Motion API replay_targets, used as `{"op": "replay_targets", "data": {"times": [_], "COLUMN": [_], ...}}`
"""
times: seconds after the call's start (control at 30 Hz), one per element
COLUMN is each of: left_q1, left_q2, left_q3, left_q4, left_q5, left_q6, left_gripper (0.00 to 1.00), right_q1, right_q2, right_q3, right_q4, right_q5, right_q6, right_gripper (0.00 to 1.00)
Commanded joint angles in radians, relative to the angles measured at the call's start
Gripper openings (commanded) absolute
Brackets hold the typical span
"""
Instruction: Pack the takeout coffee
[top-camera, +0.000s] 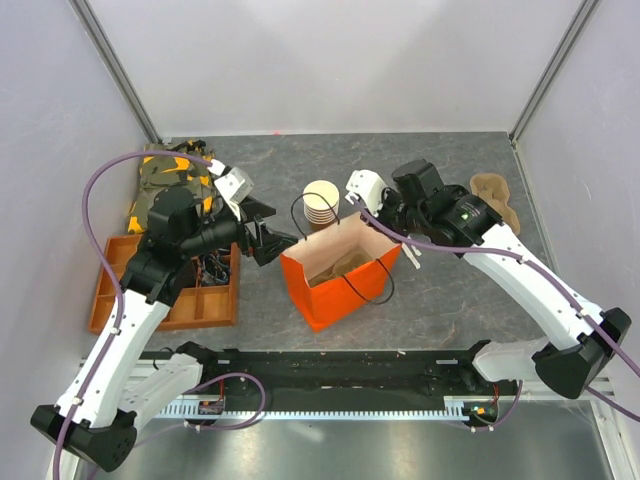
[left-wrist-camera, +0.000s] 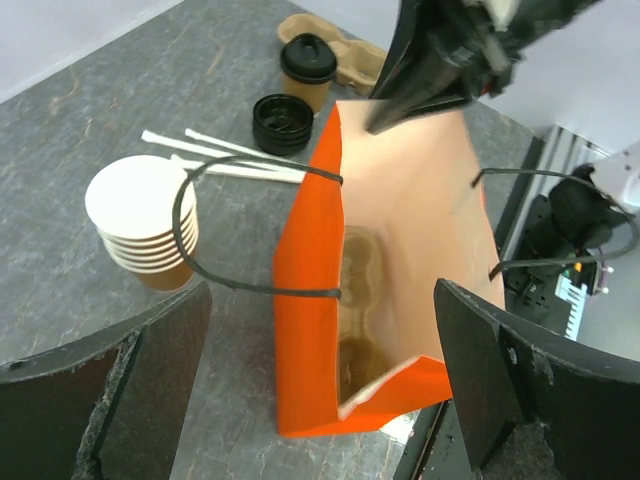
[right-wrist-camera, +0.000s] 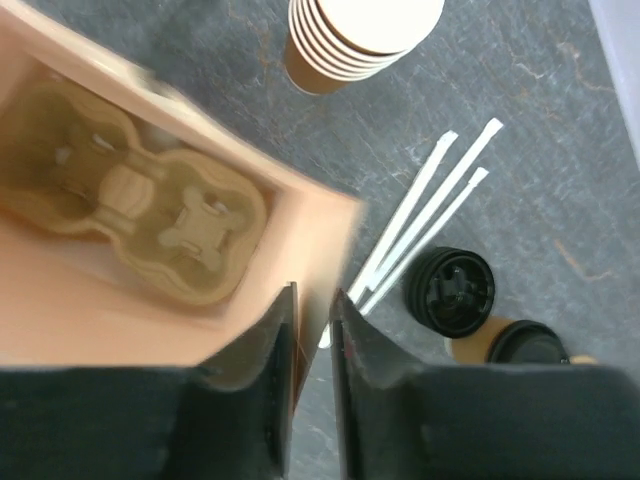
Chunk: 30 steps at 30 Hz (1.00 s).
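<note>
The takeout coffee (left-wrist-camera: 307, 68), a short tan cup with a black lid, stands on the table beyond the orange bag (top-camera: 335, 285); it also shows in the right wrist view (right-wrist-camera: 515, 342). The bag stands upright with its mouth open, and a pulp cup carrier (right-wrist-camera: 150, 215) lies at its bottom. My right gripper (right-wrist-camera: 312, 293) straddles the bag's far wall at the rim. Its jaws stand a little apart, with the wall against one finger. My left gripper (top-camera: 262, 238) is wide open at the bag's left end and holds nothing.
A stack of lidless cups (top-camera: 321, 205) stands behind the bag. Loose black lids (right-wrist-camera: 452, 290) and white straws (right-wrist-camera: 430, 210) lie near the coffee. There is a spare pulp carrier (top-camera: 495, 195) at the back right, an orange tray (top-camera: 110, 290) at the left, and a camouflage bundle (top-camera: 170, 175) behind it.
</note>
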Motion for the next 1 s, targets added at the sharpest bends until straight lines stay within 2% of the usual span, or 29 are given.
{"op": "replay_targets", "data": {"times": [0.0, 0.03, 0.1, 0.13, 0.2, 0.4, 0.5, 0.63, 0.7, 0.83, 0.97], "left_q1": [0.001, 0.001, -0.001, 0.001, 0.001, 0.001, -0.001, -0.001, 0.001, 0.01, 0.074], "left_q2": [0.013, 0.016, 0.016, 0.017, 0.017, 0.03, 0.048, 0.093, 0.117, 0.145, 0.177], "left_q3": [0.013, 0.013, 0.013, 0.013, 0.01, 0.001, 0.004, 0.031, 0.044, 0.061, 0.079], "left_q4": [0.045, 0.049, 0.056, 0.063, 0.077, 0.125, 0.148, 0.157, 0.172, 0.188, 0.168], "left_q5": [-0.073, -0.075, -0.095, -0.098, -0.116, -0.138, -0.135, -0.133, -0.132, -0.156, -0.167], "left_q6": [-0.059, -0.064, -0.078, -0.079, -0.081, -0.072, -0.07, -0.073, -0.066, -0.061, -0.108], "left_gripper": [1.0, 1.0, 1.0, 1.0, 1.0, 1.0, 1.0, 1.0, 1.0, 1.0, 1.0], "right_q1": [0.002, 0.002, 0.002, 0.002, 0.001, -0.019, -0.073, -0.345, -0.431, -0.519, -0.623], "right_q2": [0.005, 0.014, 0.022, 0.028, 0.035, 0.031, 0.061, 0.152, 0.198, 0.291, 0.41], "right_q3": [0.031, 0.056, 0.086, 0.119, 0.148, 0.249, 0.318, 0.396, 0.401, 0.41, 0.439], "right_q4": [0.023, 0.02, 0.018, 0.018, 0.015, -0.002, -0.031, -0.143, -0.155, -0.168, -0.191], "right_q5": [-0.005, -0.006, -0.005, -0.005, -0.002, -0.028, -0.036, -0.109, -0.074, 0.076, 0.076], "right_q6": [0.003, 0.012, 0.047, 0.063, 0.106, 0.176, 0.236, 0.273, 0.224, 0.144, 0.132], "right_gripper": [0.41, 0.5, 0.58, 0.65, 0.69, 0.91, 0.98, 0.98, 0.98, 0.98, 0.98]}}
